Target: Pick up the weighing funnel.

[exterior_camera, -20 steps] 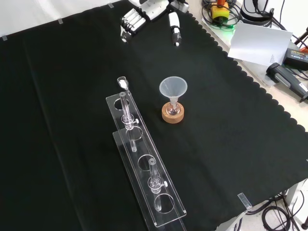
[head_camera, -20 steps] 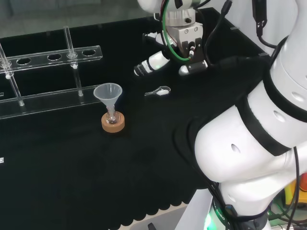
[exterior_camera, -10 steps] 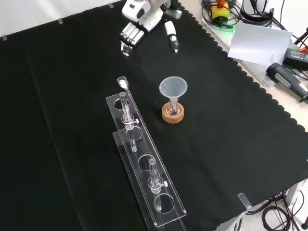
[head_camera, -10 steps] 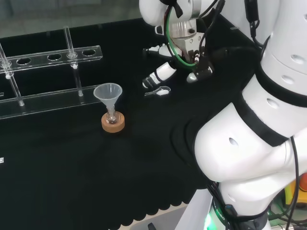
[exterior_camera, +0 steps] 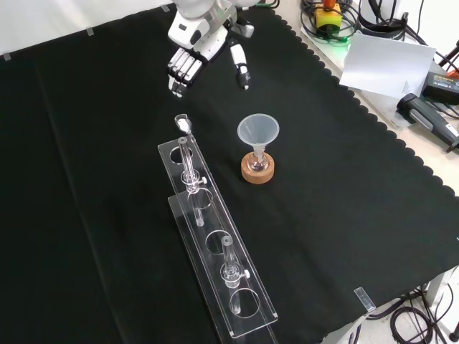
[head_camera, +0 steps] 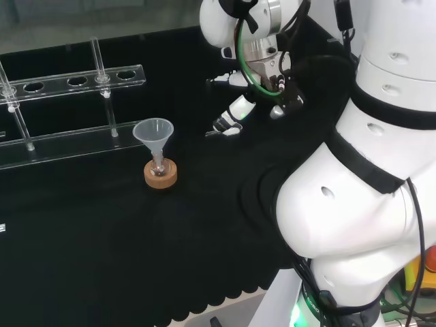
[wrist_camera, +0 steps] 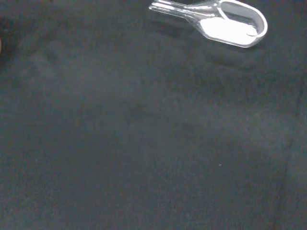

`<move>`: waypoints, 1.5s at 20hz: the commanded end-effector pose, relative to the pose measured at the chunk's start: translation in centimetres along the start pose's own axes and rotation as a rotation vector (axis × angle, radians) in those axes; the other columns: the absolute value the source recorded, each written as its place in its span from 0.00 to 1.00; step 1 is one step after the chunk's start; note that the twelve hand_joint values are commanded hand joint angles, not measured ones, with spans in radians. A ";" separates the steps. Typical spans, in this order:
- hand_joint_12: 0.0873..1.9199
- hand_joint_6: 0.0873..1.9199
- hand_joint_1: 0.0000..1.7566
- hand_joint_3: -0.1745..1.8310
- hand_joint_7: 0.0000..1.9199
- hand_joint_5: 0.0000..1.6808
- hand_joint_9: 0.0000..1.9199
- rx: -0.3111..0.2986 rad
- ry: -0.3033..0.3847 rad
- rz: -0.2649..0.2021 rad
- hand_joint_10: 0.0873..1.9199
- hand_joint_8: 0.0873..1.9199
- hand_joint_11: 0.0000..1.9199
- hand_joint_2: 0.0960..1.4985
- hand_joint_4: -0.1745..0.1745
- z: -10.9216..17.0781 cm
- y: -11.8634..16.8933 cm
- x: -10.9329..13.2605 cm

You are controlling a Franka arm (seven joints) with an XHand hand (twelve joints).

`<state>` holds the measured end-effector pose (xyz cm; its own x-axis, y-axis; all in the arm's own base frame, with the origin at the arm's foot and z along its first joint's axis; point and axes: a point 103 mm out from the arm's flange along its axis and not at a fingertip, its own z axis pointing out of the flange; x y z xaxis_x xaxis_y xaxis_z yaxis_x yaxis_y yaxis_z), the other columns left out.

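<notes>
While on cloth (exterior_camera: 344, 201), weighing funnel (exterior_camera: 183, 124) stem toward rack (exterior_camera: 209, 221)

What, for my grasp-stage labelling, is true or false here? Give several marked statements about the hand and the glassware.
1. The small clear weighing funnel lies on the black cloth. True.
2. The black and white hand holds the weighing funnel. False: its fingers are straight and grasp nothing.
3. The big cone-shaped funnel stands in a small flask on a cork ring. True.
4. The clear plastic rack holds nothing. False: glass tubes stand in it.
</notes>
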<state>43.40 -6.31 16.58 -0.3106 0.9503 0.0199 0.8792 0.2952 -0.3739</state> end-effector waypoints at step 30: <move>0.72 0.00 0.36 0.29 0.26 0.25 0.14 -0.021 -0.107 0.108 0.36 0.25 0.00 0.36 0.55 4.8 7.0 -4.3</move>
<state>49.49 -8.64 9.50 -0.2589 0.9605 -0.1017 0.9133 0.2092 -0.3494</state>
